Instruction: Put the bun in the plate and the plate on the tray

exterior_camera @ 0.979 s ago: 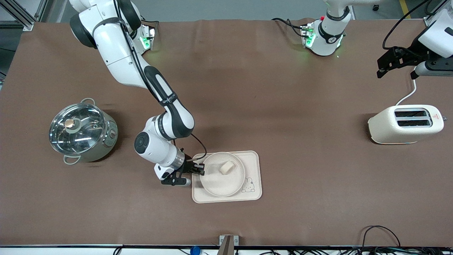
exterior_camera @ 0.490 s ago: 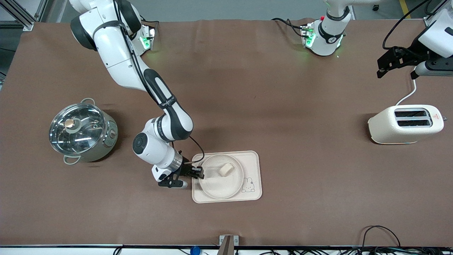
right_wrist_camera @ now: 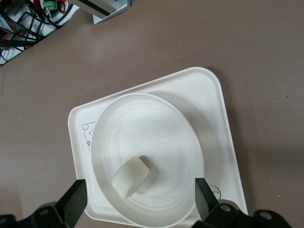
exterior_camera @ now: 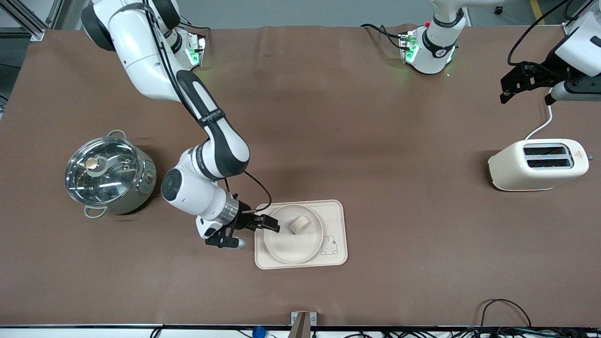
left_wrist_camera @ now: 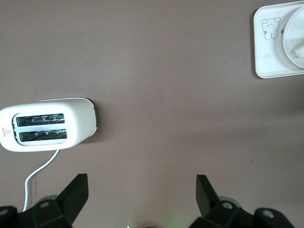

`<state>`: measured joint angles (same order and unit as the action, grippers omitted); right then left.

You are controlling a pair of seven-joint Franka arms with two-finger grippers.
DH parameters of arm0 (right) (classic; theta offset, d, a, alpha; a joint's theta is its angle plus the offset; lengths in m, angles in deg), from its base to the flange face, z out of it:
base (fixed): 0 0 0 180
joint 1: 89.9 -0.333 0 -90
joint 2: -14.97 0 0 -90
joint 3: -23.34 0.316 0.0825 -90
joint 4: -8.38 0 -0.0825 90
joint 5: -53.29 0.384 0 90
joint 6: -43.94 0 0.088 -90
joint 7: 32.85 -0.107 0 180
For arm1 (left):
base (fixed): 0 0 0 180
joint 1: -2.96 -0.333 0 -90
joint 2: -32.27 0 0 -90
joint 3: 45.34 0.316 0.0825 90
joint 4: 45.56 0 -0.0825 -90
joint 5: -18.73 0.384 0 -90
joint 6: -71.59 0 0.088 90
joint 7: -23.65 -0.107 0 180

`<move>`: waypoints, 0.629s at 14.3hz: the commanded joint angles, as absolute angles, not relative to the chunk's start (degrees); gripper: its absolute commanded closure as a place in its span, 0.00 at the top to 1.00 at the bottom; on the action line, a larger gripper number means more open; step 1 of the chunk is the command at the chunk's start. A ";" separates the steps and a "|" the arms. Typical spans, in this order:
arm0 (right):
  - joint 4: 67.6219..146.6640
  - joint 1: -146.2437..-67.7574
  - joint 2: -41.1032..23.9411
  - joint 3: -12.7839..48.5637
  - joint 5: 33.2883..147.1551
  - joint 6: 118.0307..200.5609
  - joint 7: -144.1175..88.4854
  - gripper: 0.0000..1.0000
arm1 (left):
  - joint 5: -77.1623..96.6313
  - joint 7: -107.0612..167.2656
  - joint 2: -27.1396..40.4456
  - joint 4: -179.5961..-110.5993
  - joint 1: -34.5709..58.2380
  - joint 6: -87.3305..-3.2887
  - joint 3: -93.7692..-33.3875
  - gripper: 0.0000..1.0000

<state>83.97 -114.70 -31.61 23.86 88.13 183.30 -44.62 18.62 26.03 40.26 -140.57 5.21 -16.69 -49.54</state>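
The cream bun (exterior_camera: 299,225) lies in the round cream-white plate (exterior_camera: 293,249), and the plate rests flat on the rabbit-printed tray (exterior_camera: 335,216). My right gripper (exterior_camera: 270,224) hovers over the plate's rim at the right arm's end of the tray, open and empty. In the right wrist view the bun (right_wrist_camera: 133,176), plate (right_wrist_camera: 156,123) and tray (right_wrist_camera: 209,95) lie below the right gripper (right_wrist_camera: 140,190), whose jaws stand wide apart. My left gripper (exterior_camera: 525,96) waits open, high above the table near the toaster. The left wrist view shows the left gripper (left_wrist_camera: 141,185) empty, with the tray (left_wrist_camera: 266,57) far off.
A steel pot with a glass lid (exterior_camera: 109,174) stands toward the right arm's end of the table. A cream toaster (exterior_camera: 537,164) with a white cord stands toward the left arm's end; it also shows in the left wrist view (left_wrist_camera: 47,124).
The plate with the bun has settled lower onto the tray. My right wrist has risen. The left arm has not moved.
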 commanded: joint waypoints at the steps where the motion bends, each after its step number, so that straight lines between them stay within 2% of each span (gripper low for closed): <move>1: 91.77 -112.24 -26.09 24.22 88.62 183.25 -44.36 1.00 | 18.73 24.88 40.01 -139.60 5.24 -16.21 -49.30 1.00; 4: 98.63 -108.46 -18.63 24.22 88.45 180.46 -39.98 1.00 | 18.73 24.97 40.01 -139.60 5.24 -16.13 -49.30 1.00; 6: 99.70 -105.47 -14.40 23.61 88.01 171.34 -38.91 1.00 | 18.73 24.88 40.10 -139.60 5.24 -16.04 -49.38 1.00; 9: 99.09 -104.23 -8.86 19.83 79.07 159.72 -38.83 1.00 | 18.64 24.71 40.18 -139.52 5.33 -16.04 -49.38 1.00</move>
